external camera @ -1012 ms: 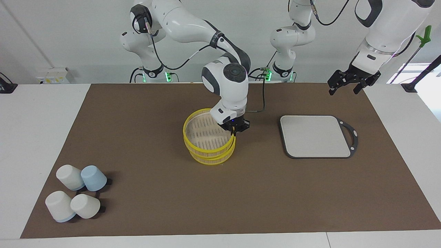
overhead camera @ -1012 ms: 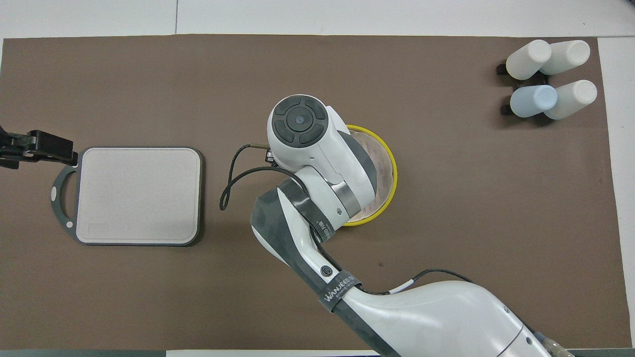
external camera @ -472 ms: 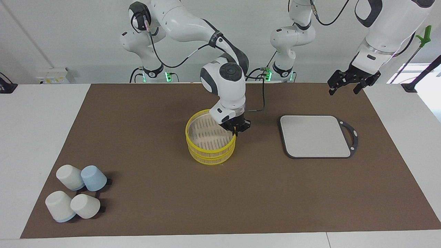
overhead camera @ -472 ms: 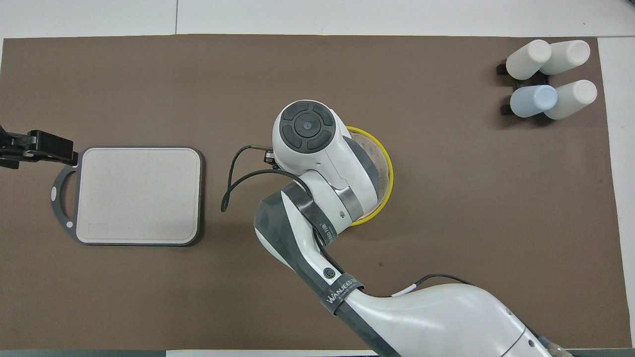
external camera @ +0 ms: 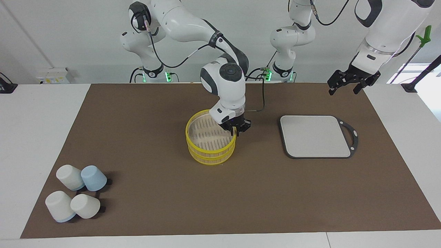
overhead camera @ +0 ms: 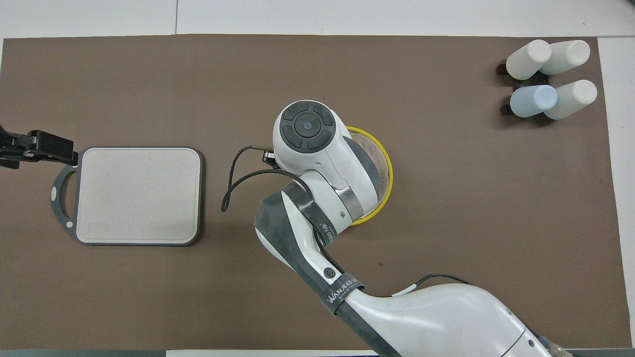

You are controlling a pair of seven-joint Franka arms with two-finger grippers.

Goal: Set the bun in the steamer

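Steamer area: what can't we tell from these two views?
- Overhead view: the right arm covers most of the steamer; the right gripper is hidden.
- Facing view: right gripper sits at the steamer's rim; grip on it unclear.
- Bun: not visible in either view.
- Left gripper: cut by overhead view's edge.

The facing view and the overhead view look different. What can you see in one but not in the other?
Only the facing view shows the right gripper at the steamer's rim, the steamer's two stacked tiers, and the arms' bases. Only the overhead view shows the right arm covering most of the steamer. Both show the grey board, four cups, and the left gripper waiting in the air, open. No bun shows in either.
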